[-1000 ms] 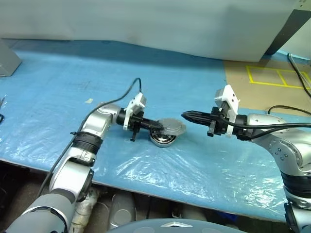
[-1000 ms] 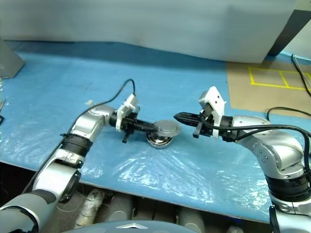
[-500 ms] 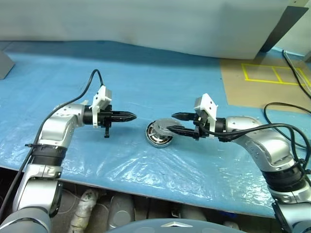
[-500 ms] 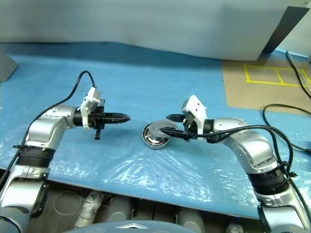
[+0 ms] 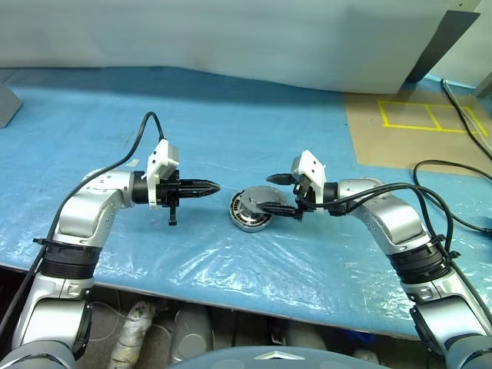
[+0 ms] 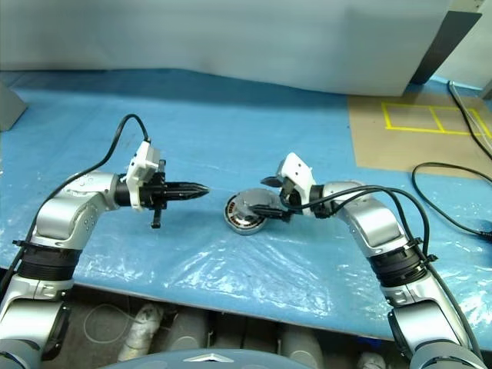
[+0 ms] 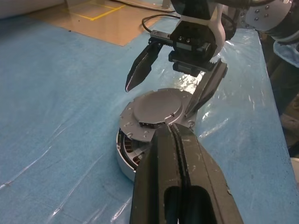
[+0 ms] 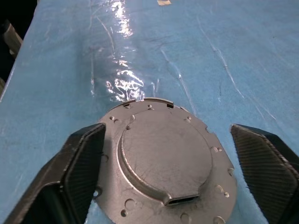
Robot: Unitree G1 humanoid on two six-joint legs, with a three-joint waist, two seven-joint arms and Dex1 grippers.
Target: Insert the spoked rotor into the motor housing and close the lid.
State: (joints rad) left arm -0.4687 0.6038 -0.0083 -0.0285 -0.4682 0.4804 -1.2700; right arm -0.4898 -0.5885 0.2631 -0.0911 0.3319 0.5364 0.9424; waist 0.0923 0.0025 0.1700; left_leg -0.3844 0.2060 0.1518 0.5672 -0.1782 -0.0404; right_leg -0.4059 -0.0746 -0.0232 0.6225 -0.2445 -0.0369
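Left gripper point(image 5: 213, 186), earlier closed on the lid point(image 5: 262, 198) over the housing point(image 5: 249, 214), now withdrawn to the left, jaws together, well apart from both. Right gripper point(image 5: 284, 195), a second ago shut and off to the right of the housing, now spread wide and moved in, one finger point(image 7: 140, 69) on either side of the lid. Lid now lying tilted and off-centre on the housing, free of the left gripper.

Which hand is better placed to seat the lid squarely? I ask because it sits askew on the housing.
The right hand: it is open, with its fingers on either side of the lid, which lies tilted on the motor housing. The left hand is shut and apart from both.
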